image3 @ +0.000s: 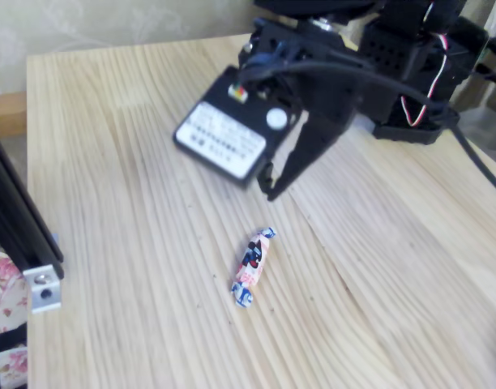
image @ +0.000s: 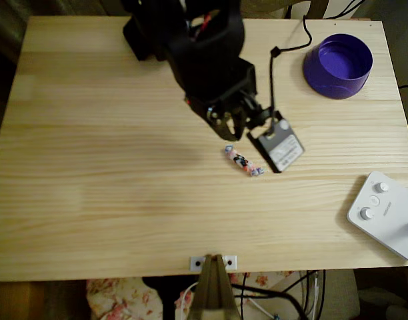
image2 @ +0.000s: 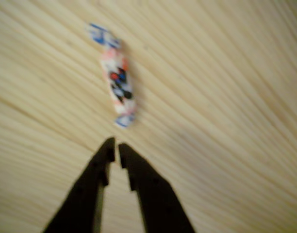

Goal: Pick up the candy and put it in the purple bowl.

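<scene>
Candy (image: 243, 161): small twisted-end wrapper, slippery, flat on pale wood-grain bench (image: 124, 200), just ahead of hand (image2: 114, 150), well down-left of bowl (image: 338, 65). Hand: black tapered tips nearly together, empty. Risk: tips too narrow, nudge candy aside. Bowl: purple glossy plastic, round, deep.

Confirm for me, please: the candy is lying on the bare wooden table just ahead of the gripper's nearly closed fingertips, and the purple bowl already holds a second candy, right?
Not quite. The purple bowl is empty, as the overhead view shows. The rest holds: the candy lies on the bare wooden table just ahead of the gripper, whose fingertips are nearly closed in the wrist view.
</scene>
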### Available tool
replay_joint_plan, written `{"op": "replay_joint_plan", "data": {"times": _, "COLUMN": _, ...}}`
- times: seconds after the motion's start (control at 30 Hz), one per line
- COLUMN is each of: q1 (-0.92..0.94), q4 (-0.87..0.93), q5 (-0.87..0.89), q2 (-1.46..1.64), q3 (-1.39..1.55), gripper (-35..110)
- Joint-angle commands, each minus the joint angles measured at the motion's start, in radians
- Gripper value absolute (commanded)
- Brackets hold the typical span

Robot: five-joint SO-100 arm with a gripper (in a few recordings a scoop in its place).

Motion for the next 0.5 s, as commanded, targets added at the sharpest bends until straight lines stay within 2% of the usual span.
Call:
{"op": "replay_joint_plan", "data": {"times": 0.0, "q1": -0.049, "q4": -0.025, "q5": 0.002, "q2": -0.014, "q3": -0.129, "gripper": -1}}
{"op": "replay_joint_plan", "data": {"times": 0.23, "q1": -0.074, "q4": -0.063, "q5": -0.012, "q2": -0.106, "q3": -0.163, "gripper": -1}}
{"op": "replay_joint_plan", "data": {"times": 0.47, "q1": -0.048, "q4": -0.074, "q5": -0.018, "q2": -0.124, "q3": -0.135, "gripper": 6}}
